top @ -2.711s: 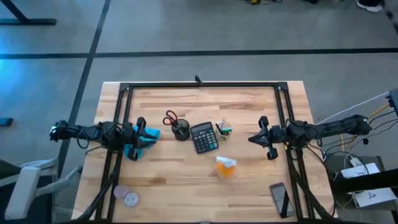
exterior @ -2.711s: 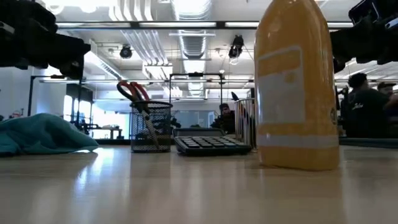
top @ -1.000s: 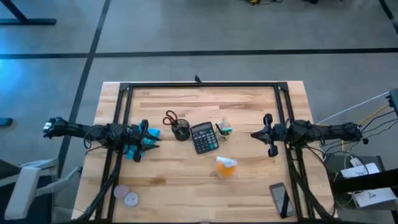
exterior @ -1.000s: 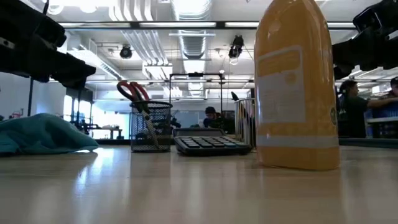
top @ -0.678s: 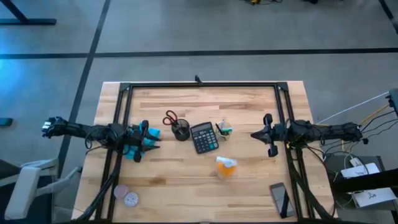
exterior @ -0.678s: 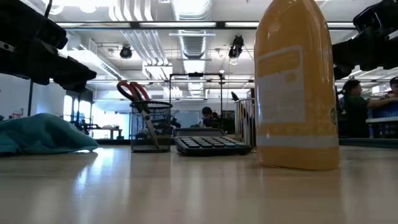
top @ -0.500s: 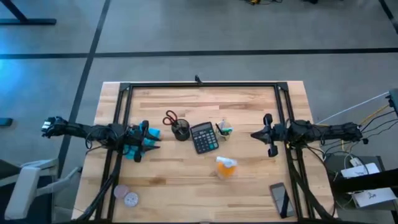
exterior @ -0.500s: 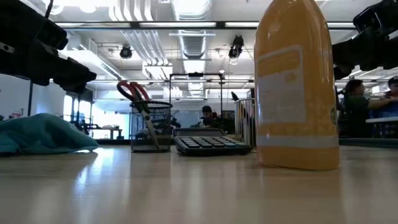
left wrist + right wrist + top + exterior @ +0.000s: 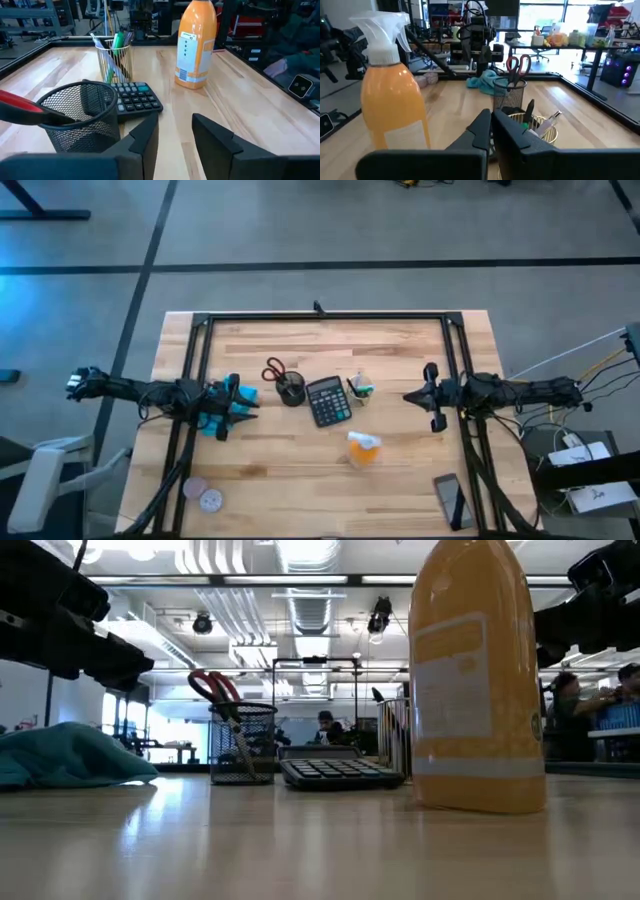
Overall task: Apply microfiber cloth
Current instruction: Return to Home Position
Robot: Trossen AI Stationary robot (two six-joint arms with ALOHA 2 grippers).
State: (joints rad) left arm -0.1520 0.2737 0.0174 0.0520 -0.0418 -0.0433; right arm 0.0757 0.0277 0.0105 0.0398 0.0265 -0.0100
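No readable text to call here: the orange spray bottle (image 9: 196,47) carries a label with only tiny dark marks, illegible, and the calculator (image 9: 134,97) near it shows keys without readable figures.

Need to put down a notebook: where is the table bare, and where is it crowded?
Bare: the far strip between the back rail and the scissors cup; the near stretch between the round discs and the phone, in front of the spray bottle. Crowded: the middle row, microfiber cloth through calculator to pen cup.
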